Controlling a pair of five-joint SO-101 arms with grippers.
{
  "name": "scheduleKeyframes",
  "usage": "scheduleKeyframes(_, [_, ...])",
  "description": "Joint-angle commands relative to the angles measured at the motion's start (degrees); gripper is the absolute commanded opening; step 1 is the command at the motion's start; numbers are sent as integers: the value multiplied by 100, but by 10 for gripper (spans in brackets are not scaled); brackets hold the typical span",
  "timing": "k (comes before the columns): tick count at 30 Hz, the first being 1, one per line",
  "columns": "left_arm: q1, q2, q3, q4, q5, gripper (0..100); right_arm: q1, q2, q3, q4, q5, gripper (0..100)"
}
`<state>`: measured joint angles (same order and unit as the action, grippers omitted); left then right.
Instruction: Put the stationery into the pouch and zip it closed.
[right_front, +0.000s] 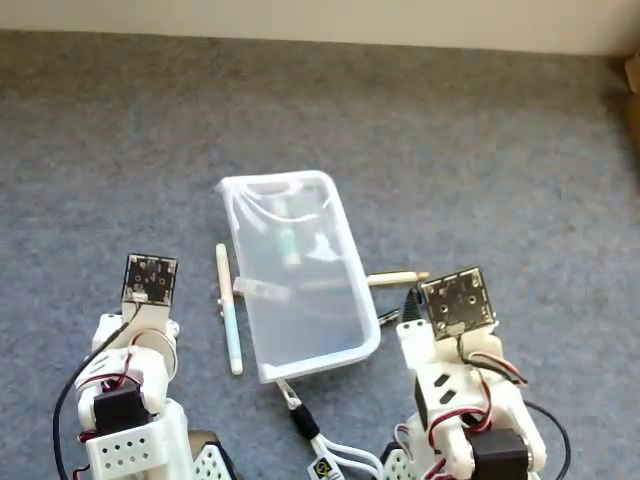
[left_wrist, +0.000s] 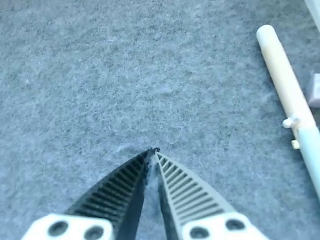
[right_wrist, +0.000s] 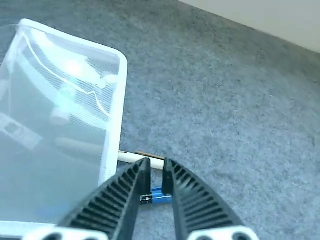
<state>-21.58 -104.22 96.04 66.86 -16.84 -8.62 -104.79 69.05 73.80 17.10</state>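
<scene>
A translucent white pouch (right_front: 290, 275) lies flat on the grey carpet between the two arms, with some items dimly visible through it. A pale pen (right_front: 229, 312) lies along its left side, and my left gripper (left_wrist: 153, 151) is shut and empty over bare carpet beside that pen (left_wrist: 291, 95). On the pouch's right side lie a cream pen (right_front: 398, 278) and a dark blue pen (right_front: 388, 317). My right gripper (right_wrist: 156, 167) hovers over the cream pen and blue pen (right_wrist: 161, 194), by the pouch (right_wrist: 60, 125) edge. Its fingers are slightly apart and hold nothing.
The pouch's zip pull cord (right_front: 305, 420) trails toward the front between the arm bases. A small pale block (left_wrist: 315, 90) sits against the pen. Carpet stretches to a light wall strip (right_front: 320, 20) at the back.
</scene>
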Motion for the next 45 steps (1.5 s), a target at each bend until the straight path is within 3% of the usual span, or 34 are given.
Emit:
scheduleKeyframes(1, [-48, -84, 110, 9, -62, 7, -163, 22, -338, 31, 79, 57])
scheduleKeyframes(9, [-48, -84, 110, 18, -62, 7, -462, 1569, -1138, 338, 35, 57])
scheduleKeyframes(16, [-84, -84, 110, 9, -79, 7, -1367, 2651, -2097, 760, -246, 56])
scheduleKeyframes(22, [-84, -84, 110, 18, -492, 7, -2211, 3407, -2105, 760, -607, 56])
scheduleKeyframes(31, [-92, -84, 110, -9, -484, 8, -3222, 4347, -2149, 549, -1064, 60])
scheduleKeyframes(38, [-101, -84, 110, 0, -88, 146, -3521, 4892, -2132, 268, -1793, 154])
scheduleKeyframes(45, [-409, -84, 110, -26, 0, 151, -4031, 5367, -2035, -374, -1943, 163])
